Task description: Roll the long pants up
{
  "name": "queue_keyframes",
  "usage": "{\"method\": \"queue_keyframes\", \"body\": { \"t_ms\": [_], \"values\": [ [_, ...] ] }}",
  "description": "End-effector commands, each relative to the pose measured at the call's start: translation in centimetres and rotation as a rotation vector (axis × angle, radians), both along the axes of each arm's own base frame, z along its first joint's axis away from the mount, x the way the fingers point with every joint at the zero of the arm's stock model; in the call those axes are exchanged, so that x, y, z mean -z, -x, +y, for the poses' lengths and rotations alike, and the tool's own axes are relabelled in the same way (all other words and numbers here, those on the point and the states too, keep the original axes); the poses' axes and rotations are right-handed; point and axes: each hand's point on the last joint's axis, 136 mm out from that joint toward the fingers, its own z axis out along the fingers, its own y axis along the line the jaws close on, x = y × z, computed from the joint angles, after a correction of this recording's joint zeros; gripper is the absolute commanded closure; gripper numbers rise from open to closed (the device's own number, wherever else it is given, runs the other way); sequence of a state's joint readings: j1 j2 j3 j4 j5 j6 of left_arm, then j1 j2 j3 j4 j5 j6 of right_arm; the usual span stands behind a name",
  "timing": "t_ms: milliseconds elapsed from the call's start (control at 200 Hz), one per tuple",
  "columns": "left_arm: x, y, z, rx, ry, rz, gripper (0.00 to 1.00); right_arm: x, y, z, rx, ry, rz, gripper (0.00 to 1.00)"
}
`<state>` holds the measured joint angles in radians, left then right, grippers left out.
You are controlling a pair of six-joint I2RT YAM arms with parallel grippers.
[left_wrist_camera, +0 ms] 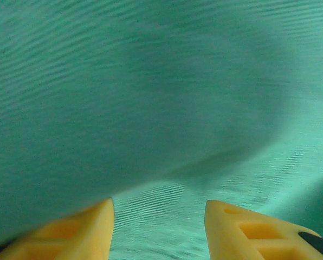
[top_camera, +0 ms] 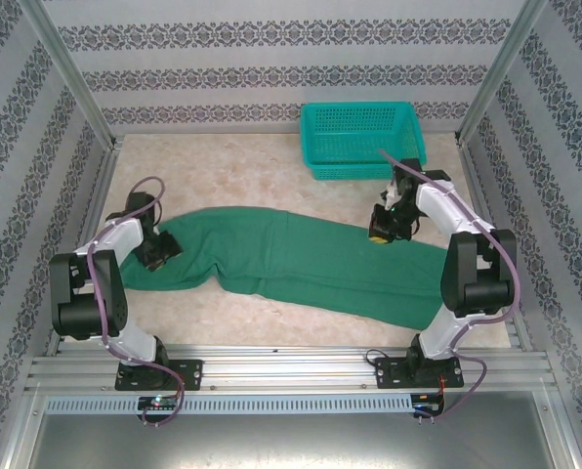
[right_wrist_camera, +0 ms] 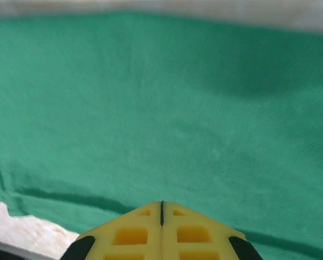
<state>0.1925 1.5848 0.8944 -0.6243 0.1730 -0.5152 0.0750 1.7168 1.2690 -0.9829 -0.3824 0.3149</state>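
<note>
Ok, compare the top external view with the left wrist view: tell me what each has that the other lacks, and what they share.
Top external: the whole long pants spread across the table, the teal basket at the far side, and the right gripper over the pants' far edge. Left wrist: a close look at the cloth's ribbed weave and a soft fold, with the yellow fingers standing apart. Shared: the green pants and the left gripper at their left end.

left gripper [left_wrist_camera: 159, 208] fingers apart, right gripper [right_wrist_camera: 161, 206] fingers together
</note>
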Motion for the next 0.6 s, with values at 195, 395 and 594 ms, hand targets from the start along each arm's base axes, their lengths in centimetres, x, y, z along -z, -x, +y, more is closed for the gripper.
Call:
{"method": "queue_keyframes", "body": {
  "t_ms": [195, 395, 594],
  "values": [
    [0.9, -0.9, 5.8, -0.234, 0.007, -0.058, 0.58, 3.9, 4.0, 0.8, -0.069, 0.038, 0.206, 1.0],
    [-0.5, -3.8, 6.9, -0.25, 0.023, -0.14, 0.59, 6.0, 3.8, 0.7, -0.071, 0.053, 0.259, 1.0],
    [-2.8, -4.0, 6.5, -0.254, -0.012, -0.235, 0.49, 7.4, 3.5, 0.2, -0.079, 0.089, 0.299, 1.0]
  ]
}}
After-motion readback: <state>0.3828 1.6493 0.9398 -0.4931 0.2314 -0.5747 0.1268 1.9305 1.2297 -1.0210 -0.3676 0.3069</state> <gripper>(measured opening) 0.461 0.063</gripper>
